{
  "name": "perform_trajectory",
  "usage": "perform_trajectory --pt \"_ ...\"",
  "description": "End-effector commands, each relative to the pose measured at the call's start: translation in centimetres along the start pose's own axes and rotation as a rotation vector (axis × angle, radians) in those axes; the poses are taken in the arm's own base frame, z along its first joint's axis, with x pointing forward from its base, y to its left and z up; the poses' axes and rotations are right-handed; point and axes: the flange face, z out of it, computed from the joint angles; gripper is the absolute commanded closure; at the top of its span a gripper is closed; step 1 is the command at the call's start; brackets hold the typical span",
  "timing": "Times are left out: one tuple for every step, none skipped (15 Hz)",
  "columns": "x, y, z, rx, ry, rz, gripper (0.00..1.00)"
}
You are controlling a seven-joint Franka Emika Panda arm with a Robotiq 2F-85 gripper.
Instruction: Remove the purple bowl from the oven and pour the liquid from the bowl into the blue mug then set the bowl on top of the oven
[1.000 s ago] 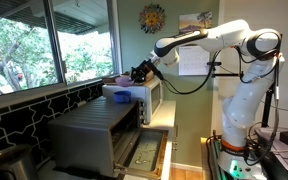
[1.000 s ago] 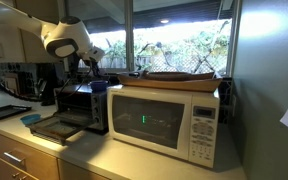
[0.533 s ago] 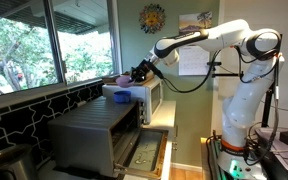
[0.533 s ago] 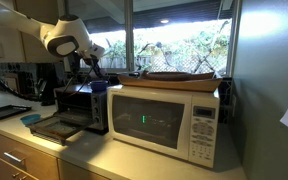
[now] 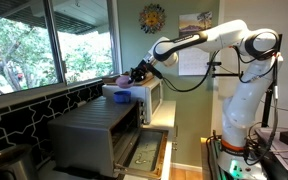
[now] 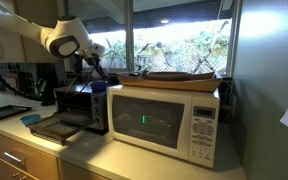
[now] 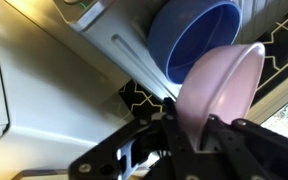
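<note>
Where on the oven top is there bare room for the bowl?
The oven top is bare from the blue mug to its end away from the white microwave. Crowded at the mug, where the end effector holds the purple bowl.

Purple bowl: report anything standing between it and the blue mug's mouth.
Nothing visible does. In the wrist view the gripper holds the purple bowl tilted right at the blue mug's open mouth.

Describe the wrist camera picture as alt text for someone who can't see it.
A pale purple bowl, pinched by its rim in the robot's dark gripper, is tipped steeply on edge right by the open mouth of a blue mug. A white appliance fills the left, with black patterned tiles behind; no liquid shows.
</note>
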Motion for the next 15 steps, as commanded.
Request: perform_trajectory --pt "0.26 -0.17 0.61 -0.032 0.045 0.006 0.96" --pt "0.31 -0.13 0.77 -0.039 0.054 0.012 0.96" --pt "0.37 -0.12 0.89 -0.045 0.063 0.015 0.96" --pt "0.42 -0.09 0.98 -0.050 0.071 0.018 0.96" --pt "0.48 -0.03 1.05 -0.056 0.080 0.020 0.96" --pt "0.59 0.05 1.09 -0.064 0.090 0.017 0.96" --pt "0.71 0.09 1.07 -0.068 0.099 0.014 0.96" --pt "0.78 0.14 1.06 -0.075 0.109 0.006 0.96" --pt "0.80 0.14 1.04 -0.078 0.114 -0.001 0.96" --pt "0.75 0.11 1.05 -0.082 0.116 -0.010 0.96" --pt "0.72 0.10 1.03 -0.087 0.118 -0.019 0.96" --pt "0.69 0.04 1.01 -0.089 0.119 -0.028 0.96" --pt "0.65 -0.02 1.00 -0.091 0.121 -0.038 0.96" --pt "0.60 -0.08 0.99 -0.094 0.123 -0.046 0.96" --pt "0.57 -0.15 0.98 -0.096 0.125 -0.053 0.96"
